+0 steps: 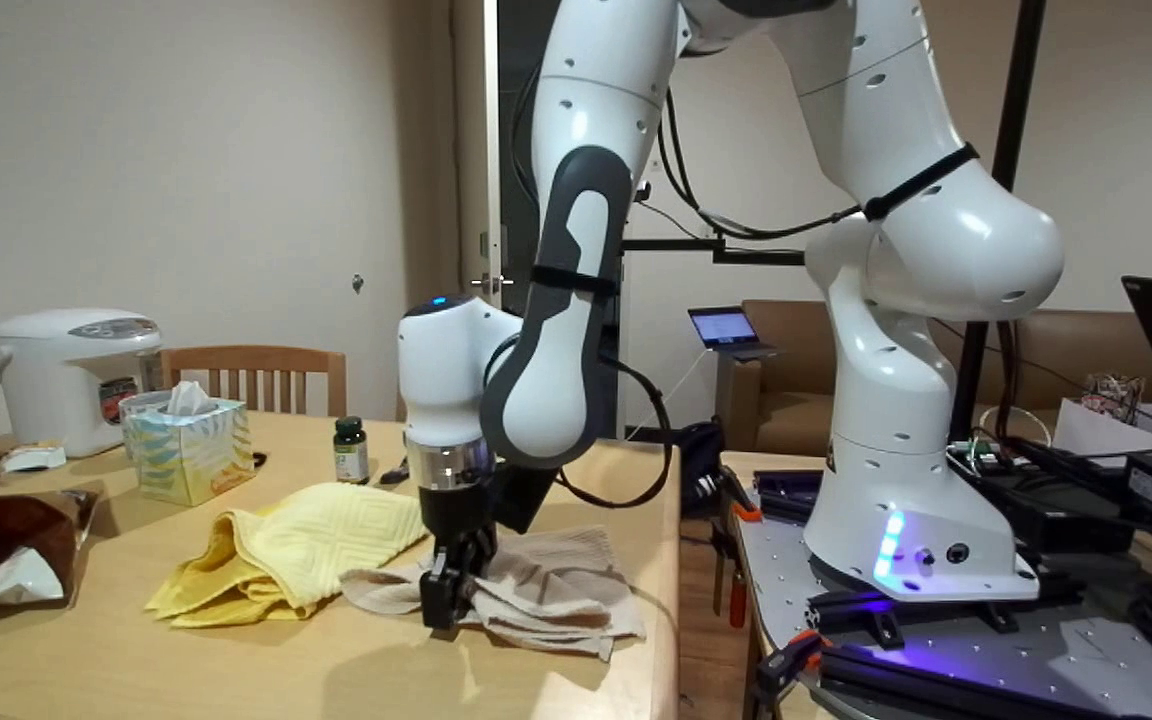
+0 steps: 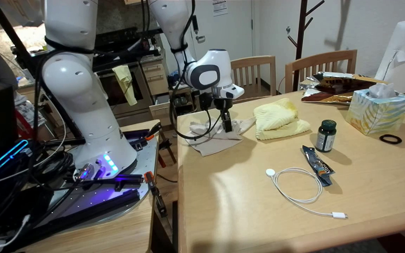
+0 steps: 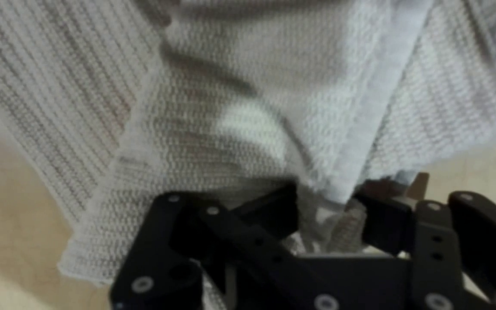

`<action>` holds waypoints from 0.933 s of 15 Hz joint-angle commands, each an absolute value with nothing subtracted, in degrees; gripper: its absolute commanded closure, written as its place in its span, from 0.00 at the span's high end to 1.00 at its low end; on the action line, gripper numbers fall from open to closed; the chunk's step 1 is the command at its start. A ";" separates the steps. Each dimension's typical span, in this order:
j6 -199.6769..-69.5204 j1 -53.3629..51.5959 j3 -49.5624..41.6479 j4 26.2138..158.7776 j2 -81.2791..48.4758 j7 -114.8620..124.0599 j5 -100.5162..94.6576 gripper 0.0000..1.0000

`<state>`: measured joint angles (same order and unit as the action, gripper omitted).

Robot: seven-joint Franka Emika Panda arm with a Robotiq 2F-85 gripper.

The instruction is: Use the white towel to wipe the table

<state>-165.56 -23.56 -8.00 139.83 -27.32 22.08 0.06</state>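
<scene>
The white towel, greyish-beige in this light, lies crumpled on the wooden table point(image 2: 244, 196) near the edge on the robot's side. It shows in both exterior views point(image 1: 561, 590) point(image 2: 220, 144) and fills much of the wrist view point(image 3: 248, 107). My gripper point(image 1: 446, 610) points down at the towel, its fingertips low by the table top; it also shows in an exterior view point(image 2: 227, 127). In the wrist view the two black fingers point(image 3: 330, 219) stand on either side of a bunched fold of the towel and pinch it. The rest of the towel spreads over the table around the fingers.
A folded yellow cloth point(image 1: 326, 550) point(image 2: 276, 119) lies close beside the towel. Farther off are a green bottle point(image 1: 351, 455) point(image 2: 326, 137), a tissue box point(image 1: 186, 455) point(image 2: 378, 110), a dark wrapper point(image 2: 317, 165), a white cable point(image 2: 270, 172) and foil bags point(image 1: 26, 545).
</scene>
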 commanded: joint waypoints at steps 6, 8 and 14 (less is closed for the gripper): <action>-165.06 -35.17 -17.39 148.42 -17.90 38.32 -7.88 0.00; -164.43 -35.75 -17.80 149.81 -16.27 40.72 -8.75 0.00; -164.01 -34.38 -18.70 154.02 -11.29 47.37 -14.84 0.00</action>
